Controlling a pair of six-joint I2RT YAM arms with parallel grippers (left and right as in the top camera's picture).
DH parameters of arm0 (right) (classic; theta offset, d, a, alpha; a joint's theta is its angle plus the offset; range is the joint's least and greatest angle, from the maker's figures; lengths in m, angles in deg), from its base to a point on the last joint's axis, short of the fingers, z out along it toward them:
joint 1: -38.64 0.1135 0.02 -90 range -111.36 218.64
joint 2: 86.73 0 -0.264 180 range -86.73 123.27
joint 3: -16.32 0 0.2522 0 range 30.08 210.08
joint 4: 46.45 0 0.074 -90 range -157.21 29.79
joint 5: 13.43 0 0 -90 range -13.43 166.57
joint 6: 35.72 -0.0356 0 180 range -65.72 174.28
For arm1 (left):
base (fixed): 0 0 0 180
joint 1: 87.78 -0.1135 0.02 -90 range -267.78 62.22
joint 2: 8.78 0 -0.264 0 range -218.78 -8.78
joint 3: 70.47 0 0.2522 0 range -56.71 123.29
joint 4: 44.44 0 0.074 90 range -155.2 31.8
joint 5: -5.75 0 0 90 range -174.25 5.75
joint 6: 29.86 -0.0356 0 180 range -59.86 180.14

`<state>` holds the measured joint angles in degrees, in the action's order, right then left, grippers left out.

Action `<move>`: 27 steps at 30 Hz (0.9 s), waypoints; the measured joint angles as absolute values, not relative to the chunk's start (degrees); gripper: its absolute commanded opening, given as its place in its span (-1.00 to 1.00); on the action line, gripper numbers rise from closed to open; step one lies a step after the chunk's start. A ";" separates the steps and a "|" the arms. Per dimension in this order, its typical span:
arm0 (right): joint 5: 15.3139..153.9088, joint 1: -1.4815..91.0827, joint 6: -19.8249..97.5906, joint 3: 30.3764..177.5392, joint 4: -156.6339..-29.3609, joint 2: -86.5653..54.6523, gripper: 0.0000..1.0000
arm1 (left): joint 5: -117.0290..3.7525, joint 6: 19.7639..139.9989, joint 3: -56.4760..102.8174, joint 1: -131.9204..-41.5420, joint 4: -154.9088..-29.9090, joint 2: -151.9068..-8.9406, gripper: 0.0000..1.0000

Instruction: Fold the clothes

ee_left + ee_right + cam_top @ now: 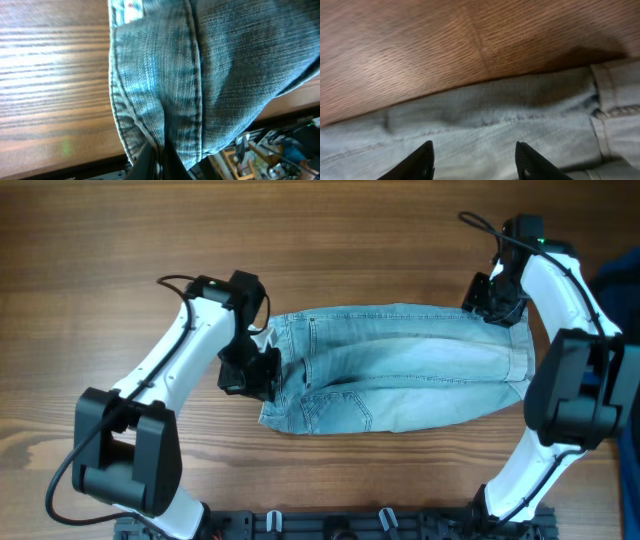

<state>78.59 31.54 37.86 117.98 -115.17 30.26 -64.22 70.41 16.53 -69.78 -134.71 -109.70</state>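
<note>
The light blue denim shorts [400, 370] lie across the middle of the wooden table, folded lengthwise, waistband at the left and cuffed hems at the right. My left gripper [255, 370] is shut on the waistband end; in the left wrist view its fingers [159, 160] pinch a bunched fold of the shorts [200, 75]. My right gripper [497, 308] hovers over the far cuff corner. In the right wrist view its fingers [475, 159] are spread open above the flat shorts [485, 120], with nothing between them.
A dark blue fabric pile [622, 275] sits at the right edge. A black rail with hooks [330, 525] runs along the table's near edge. Bare wood [100, 240] surrounds the shorts.
</note>
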 measured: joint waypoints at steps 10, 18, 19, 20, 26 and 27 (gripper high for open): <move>78.96 23.89 36.98 117.98 -110.38 30.83 0.54 | -64.05 72.29 16.53 -61.15 -140.42 -109.24 -0.92; 81.54 24.22 34.40 117.98 -107.06 34.78 -0.21 | -64.03 73.99 16.53 -47.51 -143.08 -102.23 -0.92; 81.67 24.22 33.97 117.98 -107.08 35.35 -0.43 | -64.05 74.28 16.53 -45.63 -143.43 -101.29 -0.92; 81.69 24.22 34.03 117.98 -107.11 35.55 -0.54 | -64.05 74.47 16.53 -44.01 -143.72 -100.50 -0.90; 82.20 24.22 33.55 117.98 -107.74 35.55 -0.89 | -78.52 90.95 16.50 -40.69 -144.07 -96.22 0.25; 82.59 24.22 33.97 117.98 -107.70 35.55 -0.90 | -81.14 93.20 16.48 -41.96 -143.15 -95.76 0.47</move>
<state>82.59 24.22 33.97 117.98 -107.70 35.55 -81.14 93.20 16.48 -41.96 -143.15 -95.76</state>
